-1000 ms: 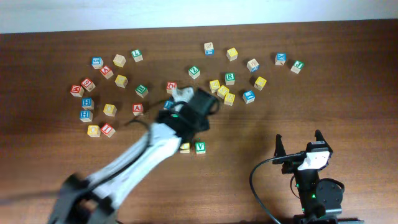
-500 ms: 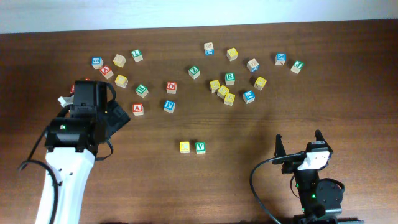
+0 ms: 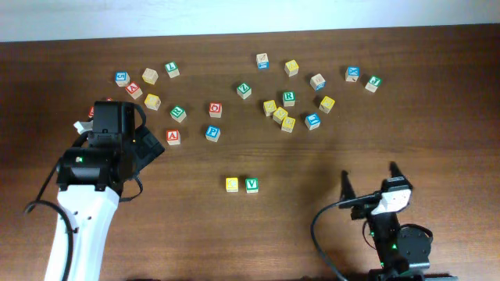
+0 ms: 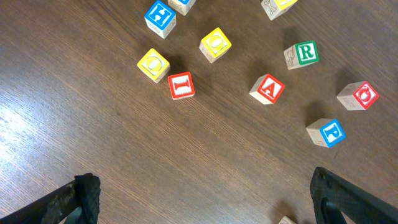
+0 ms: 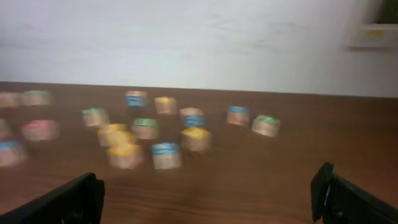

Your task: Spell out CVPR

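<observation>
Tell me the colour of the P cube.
Blue; the P cube shows best in the left wrist view.

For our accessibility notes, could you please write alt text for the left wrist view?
The left gripper hangs open and empty over a dark wooden table, its two black fingertips at the bottom corners. Ahead lie scattered letter cubes: a blue P, a green R, a red A, a red I, a blue H and three yellow cubes.
</observation>
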`<state>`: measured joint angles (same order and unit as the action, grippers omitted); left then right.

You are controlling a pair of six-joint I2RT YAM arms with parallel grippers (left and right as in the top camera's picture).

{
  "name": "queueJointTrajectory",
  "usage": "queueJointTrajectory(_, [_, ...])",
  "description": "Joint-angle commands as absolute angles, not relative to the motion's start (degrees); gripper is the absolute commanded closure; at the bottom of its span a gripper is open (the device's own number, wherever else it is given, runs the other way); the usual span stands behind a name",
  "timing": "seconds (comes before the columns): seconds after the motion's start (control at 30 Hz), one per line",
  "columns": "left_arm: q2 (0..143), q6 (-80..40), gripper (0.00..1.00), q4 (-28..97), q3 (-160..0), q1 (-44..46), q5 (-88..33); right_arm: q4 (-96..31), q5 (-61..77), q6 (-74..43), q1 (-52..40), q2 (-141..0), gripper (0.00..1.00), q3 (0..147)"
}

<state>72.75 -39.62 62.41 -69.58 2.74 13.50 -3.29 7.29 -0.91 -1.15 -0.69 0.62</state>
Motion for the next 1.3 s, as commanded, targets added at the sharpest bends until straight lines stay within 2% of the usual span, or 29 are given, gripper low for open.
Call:
queueJointTrajectory(0.0, [72.95,-38.74,0.01,62.52,-69.56,2.46,13.06,-1.52,34.46,-4.97,-1.13,-0.36,0.02,0.32])
queueJointTrajectory(0.1, [72.95,-38.74,0.01,62.52,-69.56,2.46,13.06,11.7,55.35,-4.97,-1.13,-0.34,0.02,0.32])
queueJointTrajectory(0.17, [72.95,-38.74,0.01,62.52,-69.56,2.46,13.06,13.65,58.94,-4.97,-1.13,-0.36,0.02,0.32])
queueJointTrajectory(0.27, [72.95,-38.74,0.01,62.54,-69.56,2.46,13.06,18.17,58.26,-5.28,-1.1,-0.36,0.02,0.32])
queueJointTrajectory(0.37, [72.95,-38.74,0.01,62.52,-69.56,2.46,13.06,30.63,51.9,-15.73,-1.1,-0.36,0.02,0.32])
queueJointTrajectory(0.43, [72.95,-38.74,0.01,62.52,-69.56,2.46,13.08,37.34,46.39,-17.69,-1.1,-0.36,0.02,0.34])
queueJointTrajectory(0.63, [72.95,-38.74,0.01,62.52,-69.56,2.46,13.08,37.91,33.23,-13.89,-1.1,-2.94,0.02,8.91])
queueJointTrajectory(0.73, [72.95,-38.74,0.01,62.54,-69.56,2.46,13.08,28.93,32.75,-8.36,-1.1,-11.99,0.02,20.18])
queueJointTrajectory(0.8, [72.95,-38.74,0.01,62.52,-69.56,2.46,13.06,12.4,34.06,-4.23,-1.1,-26.28,0.02,36.12])
queueJointTrajectory(0.9, [72.95,-38.74,0.01,62.52,-69.56,2.46,13.08,-1.56,36.56,-2.09,-1.1,-39.24,0.02,51.09])
queueJointTrajectory(1.1, [72.95,-38.74,0.01,62.52,-69.56,2.46,13.06,-48.38,38.57,5.58,-1.13,-72.6,0.02,96.01])
queueJointTrajectory(1.2, [72.95,-38.74,0.01,62.54,-69.56,2.46,13.06,-60.36,43.72,5.54,-1.13,-82.3,0.02,105.82])
queueJointTrajectory(1.27, [72.95,-38.74,0.01,62.52,-69.56,2.46,13.06,-62.96,50.89,5.52,-1.1,-85.54,0.02,105.82])
